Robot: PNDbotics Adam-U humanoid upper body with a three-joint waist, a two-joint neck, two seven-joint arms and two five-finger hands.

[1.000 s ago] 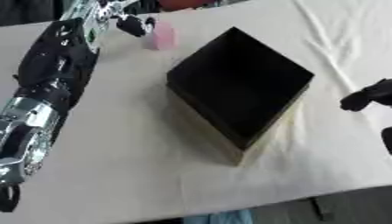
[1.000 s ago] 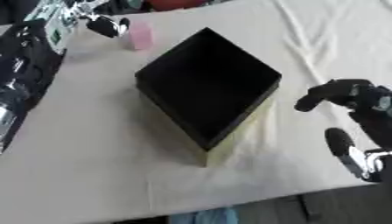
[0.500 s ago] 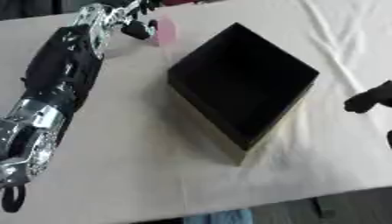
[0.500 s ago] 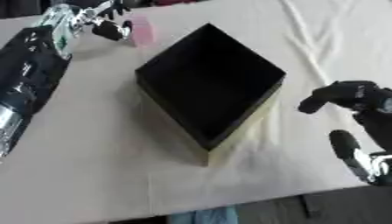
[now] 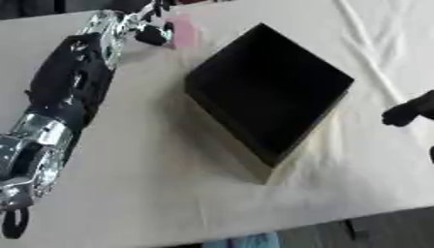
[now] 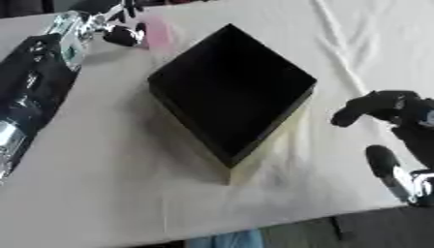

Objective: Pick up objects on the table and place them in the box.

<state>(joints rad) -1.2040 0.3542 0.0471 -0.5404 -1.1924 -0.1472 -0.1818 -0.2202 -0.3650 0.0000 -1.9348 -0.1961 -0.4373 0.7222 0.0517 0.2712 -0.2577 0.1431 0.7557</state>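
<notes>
So, one pink block (image 5: pixel 183 32) is seen at the far left part of the table (image 5: pixel 152 160), well beyond the box's far-left edge. It looks like a small upright-ish rectangle whose long axis runs roughly away from the camera, though its edges are too soft for the exact orientation to be told. Only that one loose object can be counted on the cloth.

One box (image 6: pixel 230 92) is counted too: black inside, open at the top, with a pale yellowish outer wall shown on its near-right side. It is set cornerwise, one corner pointed toward the far edge and one toward the near edge, so a diamond is seen from above. Its inside looks dark and nothing can be made out in it.

The left arm is stretched along the left side up to the far edge, and the left hand (image 5: pixel 149 30) is placed right at the pink block, a dark fingertip just beside or touching its left face. Whether the fingers are closed around it can't be told.

The right hand (image 6: pixel 392 107) is held over the table's right edge, well apart from the box, with its fingers open and nothing gripped.
</notes>
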